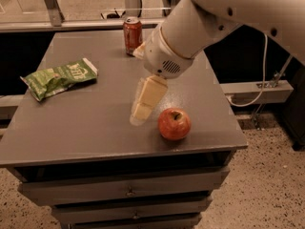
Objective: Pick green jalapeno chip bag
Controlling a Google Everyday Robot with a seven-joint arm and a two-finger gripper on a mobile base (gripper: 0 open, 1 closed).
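Note:
The green jalapeno chip bag (59,78) lies flat and crinkled on the left side of the grey table (95,123), its whitish end toward the middle. My gripper (140,112) hangs from the white arm over the middle of the table, just left of the red apple (174,123) and well right of the bag. It holds nothing that I can see.
A red soda can (132,35) stands upright near the table's far edge, partly behind the arm. The table has drawers (128,191) below its front edge. A white cable (259,75) and a low ledge lie to the right, over speckled floor.

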